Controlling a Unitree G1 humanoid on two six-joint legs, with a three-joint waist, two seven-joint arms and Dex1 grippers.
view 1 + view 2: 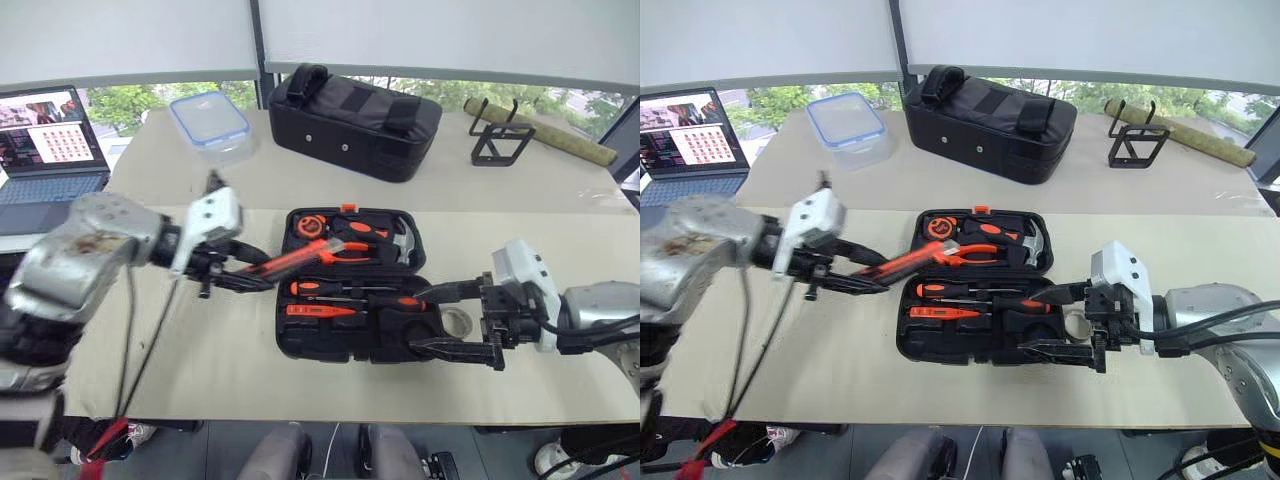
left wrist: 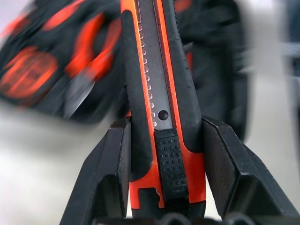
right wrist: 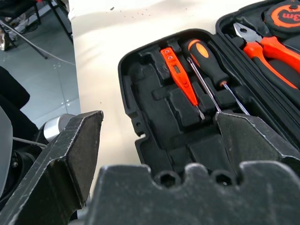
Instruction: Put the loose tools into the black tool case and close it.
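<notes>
The black tool case (image 1: 300,345) lies open in the middle of the table. Two black-and-orange screwdrivers (image 1: 345,288) and a slim orange tester screwdriver (image 3: 180,75) rest in its near half. My left gripper (image 1: 255,270) is shut on the orange-black utility knife (image 2: 161,79), held above the table with its tip over the case's left edge. My right gripper (image 1: 415,322) stands open at the case's right end, its fingers (image 3: 75,140) over the near right corner. A small greyish tape roll (image 1: 457,322) lies on the table beside the case, between the right gripper's fingers.
Pliers (image 1: 350,248), a hammer (image 1: 400,240) and a tape measure (image 1: 303,226) sit in the case's far half. Behind it are a black fabric bag (image 1: 355,120), a clear lidded box (image 1: 210,120), a wire stand (image 1: 500,140) and a rolled mat (image 1: 560,140). A laptop (image 1: 45,150) stands far left.
</notes>
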